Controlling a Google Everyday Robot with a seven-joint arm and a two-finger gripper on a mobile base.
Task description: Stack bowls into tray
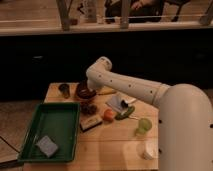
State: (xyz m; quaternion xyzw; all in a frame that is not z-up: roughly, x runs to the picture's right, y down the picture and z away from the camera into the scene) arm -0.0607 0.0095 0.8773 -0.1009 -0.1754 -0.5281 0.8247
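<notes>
Dark panelling and a railed ledge stand behind a pale wooden table [112,147] that carries all the things. On its left part lies the green tray [56,121], long side running away from the camera, and a grey-blue sponge [48,146] lies in its near corner. The bowls are outside the tray, on the bare wood. The maroon bowl [83,92] sits just beyond the tray's far right corner, beside a small dark cup [64,90] to its left. A round orange fruit [108,115] sits further right, well apart from the maroon bowl, with a tan block [91,123] between it and the tray's rim. The robot's white arm [130,87] reaches in from the right, bends at a rounded joint above the maroon bowl and drops down. The gripper [89,106] shows as a dark shape low at the near edge of that bowl, close to the tray's corner; it is open, but whether it touches the bowl cannot be told. Right of the arm lie a blue-and-white packet [117,102] and a green object [125,112], and nearer the camera stand a green cup [143,125] and a white cup [148,149].
</notes>
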